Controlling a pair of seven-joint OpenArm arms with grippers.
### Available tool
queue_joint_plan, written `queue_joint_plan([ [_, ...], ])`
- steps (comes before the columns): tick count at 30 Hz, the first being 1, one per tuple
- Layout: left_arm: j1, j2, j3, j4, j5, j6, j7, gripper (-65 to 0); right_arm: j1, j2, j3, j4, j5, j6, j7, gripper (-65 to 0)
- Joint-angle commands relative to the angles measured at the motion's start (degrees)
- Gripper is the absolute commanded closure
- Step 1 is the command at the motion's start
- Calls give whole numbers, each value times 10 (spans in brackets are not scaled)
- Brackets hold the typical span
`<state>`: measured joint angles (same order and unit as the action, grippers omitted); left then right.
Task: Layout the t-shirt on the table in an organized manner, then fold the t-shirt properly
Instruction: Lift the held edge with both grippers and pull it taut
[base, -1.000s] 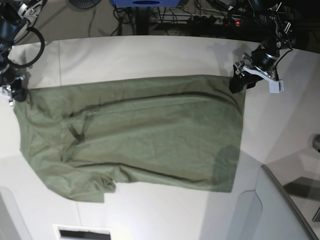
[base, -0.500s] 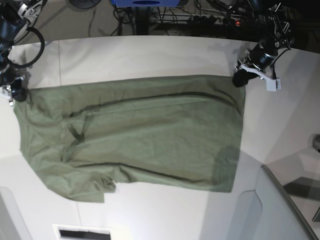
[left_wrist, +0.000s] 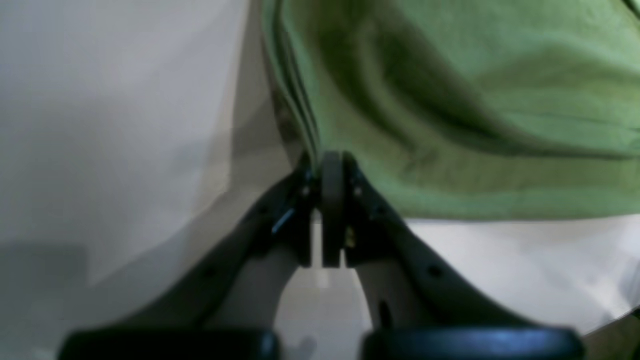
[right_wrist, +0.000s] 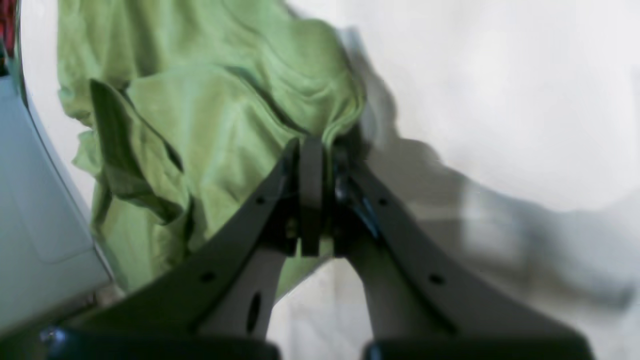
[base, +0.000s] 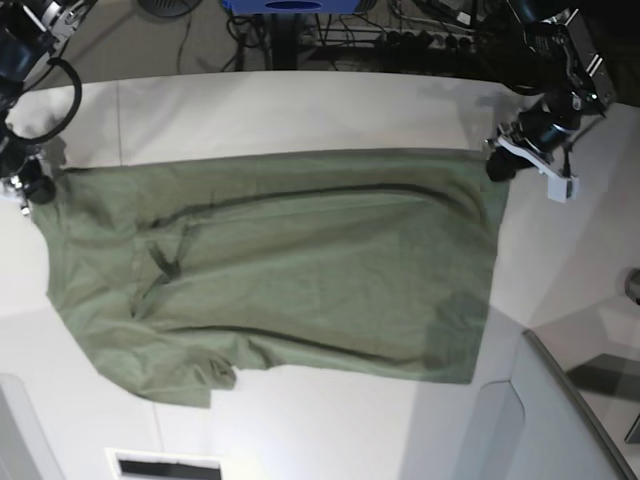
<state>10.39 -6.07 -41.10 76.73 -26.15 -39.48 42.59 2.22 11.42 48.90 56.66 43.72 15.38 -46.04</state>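
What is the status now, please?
Left tool shut on t-shirt corner. Right tool shut on opposite corner. Shirt spread over table, some creases. Nothing in the way.

The large white smooth tabletop (base: 300, 110) lay bare beyond the spread olive-green cotton t-shirt (base: 280, 270), while a grey, seemingly translucent panel (base: 545, 420) blocked the near corner.

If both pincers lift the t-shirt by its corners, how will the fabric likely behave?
The t-shirt looks limp: it bunches into soft folds beside the left pincer and the right pincer. The unheld middle would probably sag. On the smooth table, it likely drags easily.
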Motion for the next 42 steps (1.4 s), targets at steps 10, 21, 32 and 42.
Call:
queue_joint_plan([
  [10, -6, -7, -56, 52, -11, -5, 51, 0, 13, 13, 5, 80, 13, 4, -30, -8],
  [21, -3, -7, -57, 52, -11, -5, 52, 0, 26, 13, 5, 80, 13, 4, -48, -8],
  [32, 19, -7, -55, 52, -6, -5, 49, 0, -38, -22, 6, 156, 13, 1, -50, -8],
  [42, 10, -22, -57, 112, -8, -5, 52, 0, 11, -26, 5, 169, 13, 1, -72, -8],
])
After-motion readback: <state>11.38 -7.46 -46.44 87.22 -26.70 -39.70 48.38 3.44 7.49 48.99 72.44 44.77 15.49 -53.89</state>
